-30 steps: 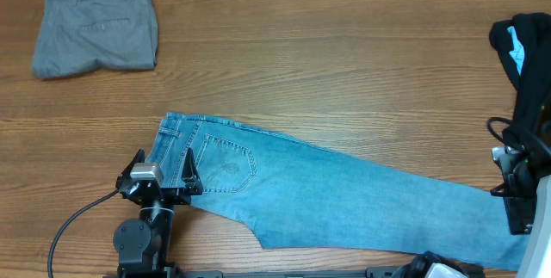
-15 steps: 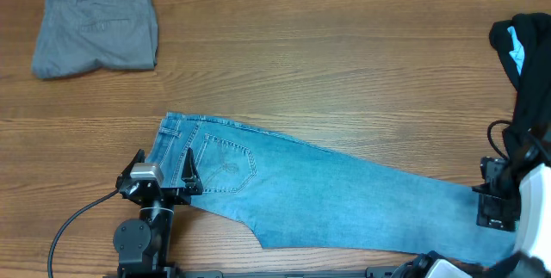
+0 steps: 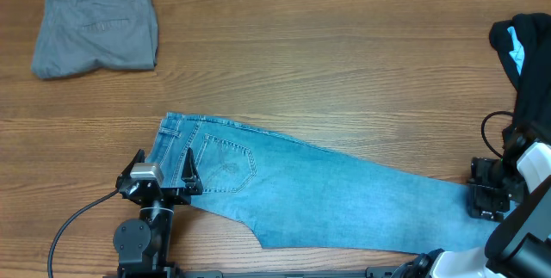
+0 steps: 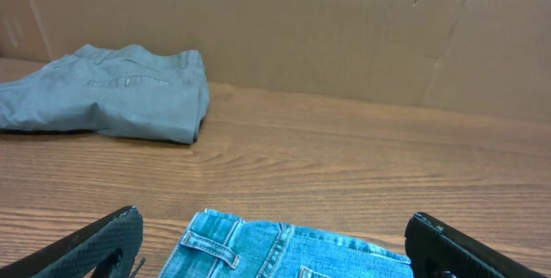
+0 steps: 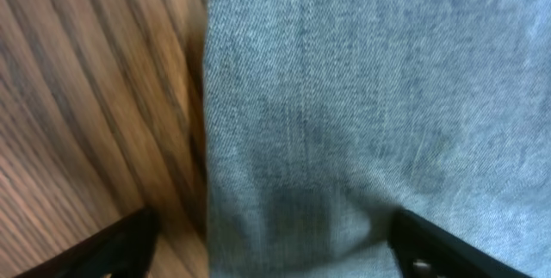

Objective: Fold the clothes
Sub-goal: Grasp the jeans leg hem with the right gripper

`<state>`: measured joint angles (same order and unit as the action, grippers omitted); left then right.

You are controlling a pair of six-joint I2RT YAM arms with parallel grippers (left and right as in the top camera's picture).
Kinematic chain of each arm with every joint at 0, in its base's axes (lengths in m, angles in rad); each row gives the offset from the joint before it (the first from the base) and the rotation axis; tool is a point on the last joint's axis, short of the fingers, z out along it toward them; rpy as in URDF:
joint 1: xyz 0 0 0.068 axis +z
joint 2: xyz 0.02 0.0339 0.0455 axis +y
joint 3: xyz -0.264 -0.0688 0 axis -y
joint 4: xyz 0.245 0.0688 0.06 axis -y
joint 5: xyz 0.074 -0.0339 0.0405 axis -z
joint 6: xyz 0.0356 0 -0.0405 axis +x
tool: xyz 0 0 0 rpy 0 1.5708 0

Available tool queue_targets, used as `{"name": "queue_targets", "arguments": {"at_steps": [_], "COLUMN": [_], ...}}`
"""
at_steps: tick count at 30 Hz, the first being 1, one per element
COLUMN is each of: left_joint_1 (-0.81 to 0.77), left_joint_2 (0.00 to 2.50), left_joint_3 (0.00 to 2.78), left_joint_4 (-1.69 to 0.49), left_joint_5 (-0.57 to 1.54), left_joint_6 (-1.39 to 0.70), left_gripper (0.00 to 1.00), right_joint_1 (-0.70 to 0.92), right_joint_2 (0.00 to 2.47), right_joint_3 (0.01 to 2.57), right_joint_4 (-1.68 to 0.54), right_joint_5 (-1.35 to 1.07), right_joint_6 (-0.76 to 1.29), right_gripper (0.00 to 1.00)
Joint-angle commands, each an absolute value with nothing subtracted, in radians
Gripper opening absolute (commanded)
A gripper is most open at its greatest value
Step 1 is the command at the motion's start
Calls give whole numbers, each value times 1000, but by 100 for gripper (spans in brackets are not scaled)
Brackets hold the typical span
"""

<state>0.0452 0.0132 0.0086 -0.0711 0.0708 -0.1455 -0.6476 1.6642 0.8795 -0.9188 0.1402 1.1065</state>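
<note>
The light blue jeans lie folded lengthwise across the front of the table, waistband at the left, legs running to the right. The waistband with its belt loops shows in the left wrist view. My left gripper is open and is held above the waistband's left end, one finger on each side of it. My right gripper is open and low over the leg near the hem end. In the right wrist view the denim fills the space between the fingers. The hems are hidden by the right arm.
Folded grey trousers lie at the back left, also in the left wrist view. A black garment with bright blue trim is heaped at the right edge. A cardboard wall stands behind the table.
My right gripper has moved left from the table's right edge onto the end of the jeans leg and come down close to it. The left arm and the jeans have not moved.
</note>
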Motion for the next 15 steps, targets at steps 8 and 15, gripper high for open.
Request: {"name": "queue_targets", "arguments": {"at_steps": [8, 15], "left_joint_1": [37, 37], "left_joint_2": [4, 4], "left_joint_3": [5, 5], "left_joint_4": [-71, -71], "left_joint_5": [78, 78], "left_joint_6": [-135, -135], "left_gripper": [100, 100], "right_joint_1": [-652, -611], "right_joint_2": [1743, 1713], "right_joint_3": [872, 982], "right_joint_4": [-944, -1013], "right_joint_5": [185, 170], "right_joint_6": [991, 825], "right_gripper": [13, 4]}}
